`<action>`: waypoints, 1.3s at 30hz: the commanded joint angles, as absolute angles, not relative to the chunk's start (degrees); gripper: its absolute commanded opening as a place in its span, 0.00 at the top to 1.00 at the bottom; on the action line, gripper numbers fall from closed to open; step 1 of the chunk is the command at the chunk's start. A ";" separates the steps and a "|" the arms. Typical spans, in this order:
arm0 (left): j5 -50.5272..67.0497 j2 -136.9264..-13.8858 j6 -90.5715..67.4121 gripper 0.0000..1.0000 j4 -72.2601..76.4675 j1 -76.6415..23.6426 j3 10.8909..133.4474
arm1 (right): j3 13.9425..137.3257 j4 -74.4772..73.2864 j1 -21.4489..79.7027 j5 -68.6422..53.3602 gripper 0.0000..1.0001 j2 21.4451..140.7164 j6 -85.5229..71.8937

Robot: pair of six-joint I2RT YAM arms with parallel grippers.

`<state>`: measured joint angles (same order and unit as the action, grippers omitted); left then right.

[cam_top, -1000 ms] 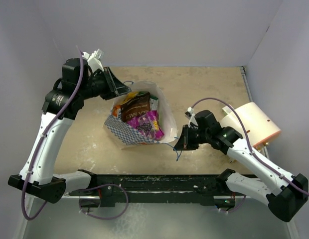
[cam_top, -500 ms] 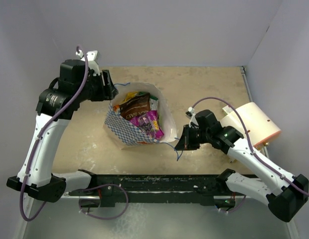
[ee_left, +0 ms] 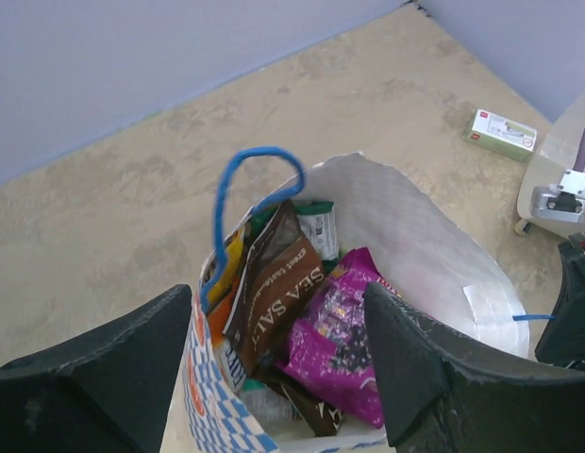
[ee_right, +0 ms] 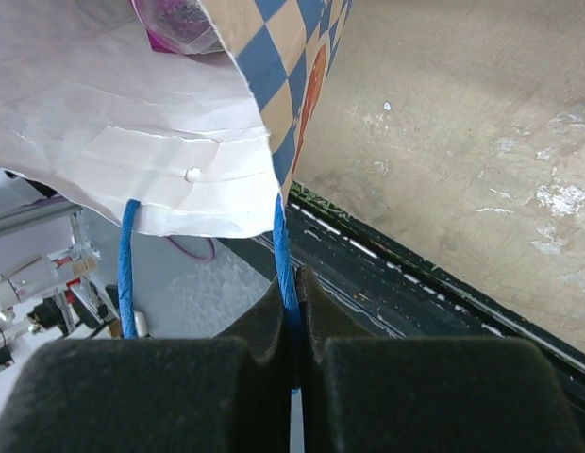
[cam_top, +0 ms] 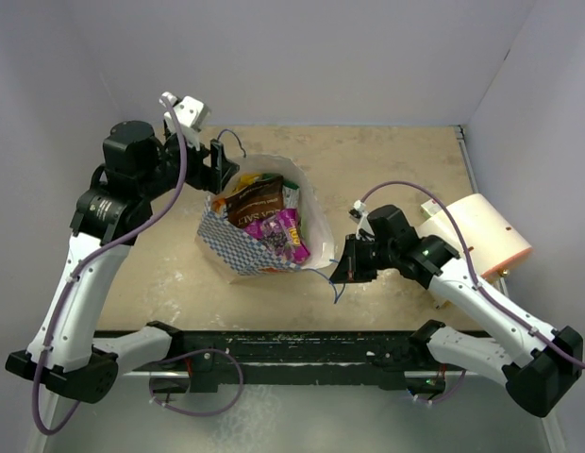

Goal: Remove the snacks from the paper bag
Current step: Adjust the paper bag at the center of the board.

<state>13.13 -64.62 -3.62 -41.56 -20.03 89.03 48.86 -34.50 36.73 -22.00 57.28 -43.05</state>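
The paper bag [cam_top: 238,251] stands upright on the table, mouth open upward; its white inner wall [ee_left: 420,236] and checkered band [ee_right: 274,57] also show. Inside are the snacks: a magenta packet [cam_top: 286,236] [ee_left: 344,330], a brown packet [cam_top: 258,200] [ee_left: 278,293], plus yellow [ee_left: 230,260] and green-white [ee_left: 320,229] ones. My left gripper [cam_top: 217,170] [ee_left: 274,373] hangs open above the bag's mouth, holding nothing; the far blue handle [ee_left: 220,203] stands free. My right gripper [cam_top: 338,270] [ee_right: 294,311] is shut on the near blue string handle [ee_right: 282,241].
A large cream-peach cylinder [cam_top: 476,236] lies at the right behind my right arm. A small pale green box [ee_left: 500,132] rests on the table beside it. A black rail [cam_top: 302,344] runs along the near table edge. Grey walls close in the back and sides.
My left gripper has opened and let go of the far handle, and its wrist has swung to look down into the bag. The right arm has hardly moved.
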 commanded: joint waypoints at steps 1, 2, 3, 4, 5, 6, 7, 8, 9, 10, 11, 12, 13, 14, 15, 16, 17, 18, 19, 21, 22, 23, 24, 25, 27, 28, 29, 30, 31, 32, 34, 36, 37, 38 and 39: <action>17.85 -66.61 0.01 0.24 -34.85 -20.39 89.74 | 51.94 -36.03 36.71 -22.07 1.00 57.61 -41.83; 17.28 -67.11 0.09 0.25 -34.73 -20.37 89.90 | 51.94 -35.96 36.62 -22.06 1.00 57.65 -41.84; 16.56 -67.64 0.15 0.25 -34.48 -20.32 90.03 | 51.94 -35.94 36.67 -22.06 1.00 57.70 -41.79; 15.98 -68.20 0.25 0.26 -34.30 -20.38 90.19 | 51.93 -35.78 36.64 -21.94 1.00 57.74 -41.75; 15.87 -68.87 0.44 0.27 -34.13 -20.36 90.44 | 52.02 -35.82 36.64 -21.78 1.00 57.74 -41.67; 16.05 -69.58 0.75 0.29 -34.15 -20.33 90.97 | 52.03 -35.72 36.65 -21.63 1.00 57.74 -41.58; 16.16 -70.28 0.88 0.32 -34.15 -20.36 91.51 | 52.03 -35.69 36.63 -21.52 1.00 57.74 -41.50; 16.17 -70.88 0.87 0.34 -33.99 -20.32 92.14 | 52.03 -35.68 36.67 -21.41 1.00 57.74 -41.53; 16.25 -71.39 0.73 0.37 -33.57 -20.37 92.30 | 52.03 -35.75 36.73 -21.38 1.00 57.74 -41.49; 16.17 -71.68 0.59 0.41 -32.90 -20.33 92.40 | 51.97 -35.88 36.66 -21.32 1.00 57.67 -41.49; 15.80 -71.90 0.37 0.47 -32.31 -20.35 92.45 | 52.01 -35.86 36.66 -21.18 1.00 57.61 -41.48; 15.10 -72.04 0.02 0.54 -31.80 -20.39 92.59 | 52.03 -35.78 36.68 -20.99 1.00 57.53 -41.53; 14.16 -72.44 -0.49 0.66 -31.66 -20.39 93.20 | 52.03 -35.72 36.70 -20.93 1.00 57.42 -41.57; 13.22 -72.75 -1.51 0.75 -31.69 -20.38 93.90 | 52.08 -35.61 36.72 -20.84 1.00 57.32 -41.57; 12.12 -73.08 -2.17 0.82 -31.91 -20.38 94.93 | 52.08 -35.45 36.70 -20.77 1.00 57.23 -41.50; 11.04 -73.27 -2.80 0.87 -32.36 -20.38 95.90 | 52.21 -35.13 36.67 -20.43 1.00 57.26 -41.36; 9.33 -73.42 -3.43 0.92 -32.92 -20.39 96.79 | 52.44 -34.41 36.66 -19.63 1.00 57.38 -41.32; 7.56 -73.41 -3.95 0.96 -33.48 -20.39 97.79 | 52.88 -34.11 36.67 -19.25 1.00 57.70 -41.17; 5.71 -73.32 -4.55 1.00 -33.79 -20.39 98.65 | 53.66 -34.26 36.72 -19.28 1.00 58.31 -40.46; 1.70 -72.82 -6.12 1.00 -34.05 -20.26 99.85 | 55.64 -34.83 36.68 -19.33 1.00 59.90 -38.79; -0.01 -72.64 -6.83 1.00 -34.05 -20.26 100.42 | 56.88 -35.28 36.73 -19.25 1.00 60.92 -37.71; -1.46 -72.57 -7.36 1.00 -34.12 -20.28 101.13 | 58.95 -35.78 36.69 -19.13 1.00 61.90 -36.72; -3.35 -72.63 -7.76 1.00 -34.40 -20.27 101.96 | 60.60 -36.35 36.71 -19.01 1.00 63.02 -35.61; -5.63 -72.87 -8.39 1.00 -34.98 -20.22 103.01 | 62.11 -36.80 36.67 -18.92 1.00 64.20 -34.72; -10.62 -73.59 -9.30 1.00 -36.50 -20.20 105.60 | 64.98 -37.38 36.90 -19.32 1.00 66.72 -33.14; -13.19 -73.92 -9.58 1.00 -37.08 -20.14 106.80 | 66.36 -37.43 37.18 -19.67 1.00 67.95 -32.56; -15.90 -74.25 -9.72 1.00 -37.46 -19.93 108.14 | 67.61 -37.32 37.51 -20.17 1.00 69.41 -32.12; -18.06 -74.33 -9.75 1.00 -37.71 -19.51 108.80 | 68.92 -37.02 37.93 -20.73 1.00 70.95 -31.74; -19.19 -74.47 -9.83 1.00 -37.83 -18.58 109.62 | 70.31 -36.60 38.30 -21.12 1.00 72.90 -31.57; -18.87 -74.66 -9.77 1.00 -37.85 -17.19 110.54 | 71.77 -36.22 38.85 -21.65 1.00 74.47 -31.44; -15.93 -75.39 -9.94 1.00 -38.57 -13.55 112.98 | 75.18 -35.45 39.78 -22.72 1.00 77.78 -31.30; -15.96 -76.18 -9.28 1.00 -39.02 -12.07 115.31 | 79.20 -34.82 40.81 -23.53 1.00 81.26 -31.50; -16.02 -76.60 -8.37 1.00 -38.85 -11.98 116.22 | 81.15 -34.47 41.38 -23.91 1.00 82.81 -31.73; -15.59 -76.66 -7.80 1.00 -38.74 -11.96 116.98 | 82.98 -34.08 42.01 -24.28 1.00 84.34 -31.89; -14.63 -76.76 -7.62 1.00 -38.60 -11.95 117.40 | 84.32 -33.52 42.54 -24.65 1.00 85.58 -32.13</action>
<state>-12.56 -78.98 -8.80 -50.63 -12.95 109.23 76.42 -37.60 40.56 -20.97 82.70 -32.99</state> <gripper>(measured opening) 0.008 0.005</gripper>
